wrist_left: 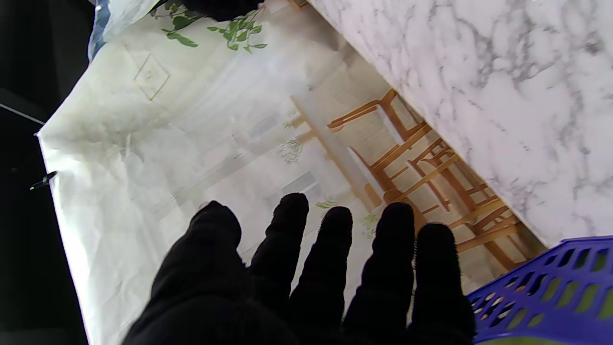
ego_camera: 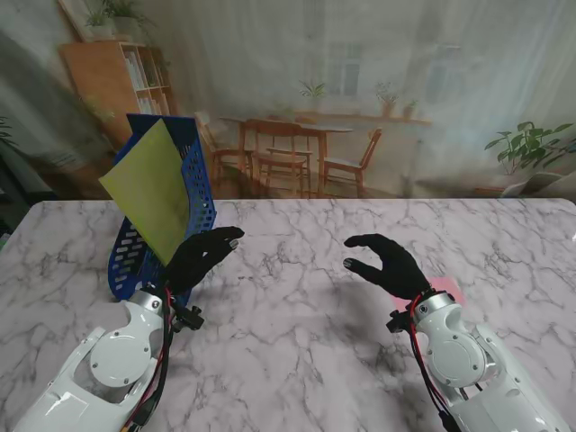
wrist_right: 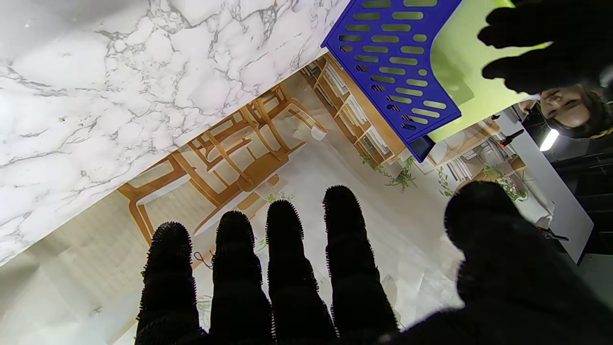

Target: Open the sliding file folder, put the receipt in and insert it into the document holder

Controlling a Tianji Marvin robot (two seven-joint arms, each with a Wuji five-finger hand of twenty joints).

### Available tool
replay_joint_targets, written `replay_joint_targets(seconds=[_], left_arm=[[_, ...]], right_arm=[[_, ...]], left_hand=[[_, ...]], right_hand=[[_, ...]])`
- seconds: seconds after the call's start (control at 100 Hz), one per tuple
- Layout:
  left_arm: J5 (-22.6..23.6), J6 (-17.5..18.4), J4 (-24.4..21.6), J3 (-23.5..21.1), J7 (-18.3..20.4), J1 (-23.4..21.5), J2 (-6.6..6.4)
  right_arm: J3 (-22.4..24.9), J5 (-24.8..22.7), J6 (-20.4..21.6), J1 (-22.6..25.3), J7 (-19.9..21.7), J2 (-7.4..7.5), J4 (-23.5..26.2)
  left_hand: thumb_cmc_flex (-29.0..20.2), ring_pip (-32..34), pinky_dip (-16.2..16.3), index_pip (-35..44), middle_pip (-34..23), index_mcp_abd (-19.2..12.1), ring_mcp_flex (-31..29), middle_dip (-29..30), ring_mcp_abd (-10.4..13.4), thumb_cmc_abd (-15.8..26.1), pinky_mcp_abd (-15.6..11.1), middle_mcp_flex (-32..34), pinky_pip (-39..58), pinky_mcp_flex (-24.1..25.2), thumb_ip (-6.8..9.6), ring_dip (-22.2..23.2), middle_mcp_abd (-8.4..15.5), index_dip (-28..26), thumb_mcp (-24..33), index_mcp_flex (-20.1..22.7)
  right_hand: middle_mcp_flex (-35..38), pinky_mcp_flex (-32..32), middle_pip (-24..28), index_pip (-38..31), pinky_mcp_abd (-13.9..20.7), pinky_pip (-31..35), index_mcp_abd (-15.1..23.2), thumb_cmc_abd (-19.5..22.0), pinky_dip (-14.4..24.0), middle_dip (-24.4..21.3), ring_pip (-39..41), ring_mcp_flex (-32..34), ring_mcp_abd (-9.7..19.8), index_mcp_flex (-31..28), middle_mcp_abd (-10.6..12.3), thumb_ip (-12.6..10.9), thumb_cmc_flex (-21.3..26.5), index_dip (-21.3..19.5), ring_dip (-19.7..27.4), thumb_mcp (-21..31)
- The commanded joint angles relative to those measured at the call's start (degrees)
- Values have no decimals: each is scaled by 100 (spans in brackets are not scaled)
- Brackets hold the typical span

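A yellow-green file folder (ego_camera: 153, 189) stands tilted inside the blue mesh document holder (ego_camera: 200, 193) at the far left of the table. Its upper corner sticks out past the holder's rim. My left hand (ego_camera: 202, 256) hovers just right of the holder's base with its fingers spread and nothing in them. The left wrist view shows the same open fingers (wrist_left: 311, 278) beside the holder's corner (wrist_left: 550, 282). My right hand (ego_camera: 387, 265) hangs open over the middle right of the table, fingers loosely curled and holding nothing. The right wrist view shows the holder (wrist_right: 392, 62) and the folder (wrist_right: 469, 72).
A small pink sheet (ego_camera: 447, 290) peeks out beside my right wrist; I cannot tell what it is. The marble table (ego_camera: 297, 342) ends at a printed backdrop of a dining room. A person's face (wrist_right: 570, 108) shows beyond the holder in the right wrist view.
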State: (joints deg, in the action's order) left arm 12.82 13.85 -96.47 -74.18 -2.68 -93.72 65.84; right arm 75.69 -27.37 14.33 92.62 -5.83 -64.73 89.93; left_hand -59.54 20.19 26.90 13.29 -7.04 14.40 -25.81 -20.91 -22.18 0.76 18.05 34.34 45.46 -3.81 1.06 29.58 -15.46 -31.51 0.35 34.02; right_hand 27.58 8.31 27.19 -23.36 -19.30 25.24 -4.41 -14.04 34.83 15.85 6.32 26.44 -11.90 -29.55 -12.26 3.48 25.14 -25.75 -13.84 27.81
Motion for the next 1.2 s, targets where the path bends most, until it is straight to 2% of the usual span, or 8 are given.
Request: replay_joint_targets(seconds=[0.0, 0.19, 0.35, 0.51, 0.67, 0.8, 0.97, 1.19], left_arm=[[-11, 113, -242, -85, 47, -65, -31], [89, 528, -750, -515, 276, -102, -113], [245, 690, -928, -820, 387, -40, -157], [371, 969, -903, -1106, 261, -67, -144], [425, 1520, -781, -1417, 6, -145, -103], [449, 1905, -654, -1684, -122, -158, -81], [461, 2124, -434, -2009, -325, -140, -29], [140, 2004, -58, -2283, -417, -31, 32]], right_arm=[[-11, 29, -53, 8, 11, -8, -20], [-15, 66, -43, 22, 53, -3, -18], [10, 64, -16, 99, 80, 6, 57], [69, 60, 42, 181, 60, 5, 126], [94, 32, 76, 201, 19, 0, 132], [70, 25, 35, 185, 22, 1, 122], [35, 26, -8, 153, 50, 5, 93], [-12, 25, -71, 107, 81, 9, 63]], left_hand=[[57, -43, -57, 5, 167, 9, 151, -40, 138, 276, -79, 72, -5, 53, -130, -8, 23, 29, -168, 27], [92, -96, -83, -40, 210, -54, 197, -8, 218, 277, -146, -54, -32, 33, -136, -41, 83, 58, -178, -75], [148, -283, -174, -152, 303, -100, 409, 123, 361, 283, -280, -420, -165, 99, -142, -168, 172, 184, -183, -291], [219, -705, -365, -327, 488, -135, 990, 462, 600, 219, -726, -1233, -622, 309, -157, -535, 288, 334, -194, -699], [497, -891, -565, -516, 639, -264, 1397, 731, 769, 89, -1259, -1876, -921, 342, -162, -815, 434, 448, -220, -1154], [795, -898, -728, -763, 730, -239, 1632, 969, 824, -64, -1500, -2268, -950, 340, -152, -1008, 414, 622, -202, -1628], [874, -813, -754, -952, 714, -5, 1645, 1055, 784, -137, -1512, -2217, -924, 251, -151, -1075, 196, 771, -199, -1883], [765, -630, -688, -865, 562, 172, 1420, 950, 733, -141, -1471, -1718, -738, 120, -147, -1063, 109, 842, -170, -1605]], right_hand=[[34, -45, -54, -57, -44, 31, 161, 94, -25, -43, 111, 112, 87, -12, 92, 62, -135, 114, -84, 41], [34, -49, -49, -54, -45, 45, 162, 102, -28, -41, 108, 108, 86, -7, 102, 61, -134, 112, -85, 41], [38, -46, -46, -58, -50, 54, 162, 101, -32, -40, 115, 122, 86, -18, 96, 61, -136, 111, -88, 36], [39, -47, -51, -53, -48, 64, 156, 101, -36, -42, 113, 123, 88, -19, 92, 61, -128, 111, -87, 35], [43, -50, -55, -52, -54, 73, 157, 97, -40, -44, 110, 121, 87, -25, 85, 60, -129, 111, -86, 35], [47, -58, -51, -47, -46, 75, 160, 106, -46, -43, 110, 117, 88, -17, 94, 61, -131, 112, -87, 34], [38, -59, -55, -45, -52, 80, 163, 102, -53, -44, 109, 115, 88, -18, 93, 61, -132, 112, -87, 28], [30, -66, -57, -42, -51, 85, 165, 109, -61, -44, 107, 113, 85, -13, 80, 61, -129, 111, -87, 23]])
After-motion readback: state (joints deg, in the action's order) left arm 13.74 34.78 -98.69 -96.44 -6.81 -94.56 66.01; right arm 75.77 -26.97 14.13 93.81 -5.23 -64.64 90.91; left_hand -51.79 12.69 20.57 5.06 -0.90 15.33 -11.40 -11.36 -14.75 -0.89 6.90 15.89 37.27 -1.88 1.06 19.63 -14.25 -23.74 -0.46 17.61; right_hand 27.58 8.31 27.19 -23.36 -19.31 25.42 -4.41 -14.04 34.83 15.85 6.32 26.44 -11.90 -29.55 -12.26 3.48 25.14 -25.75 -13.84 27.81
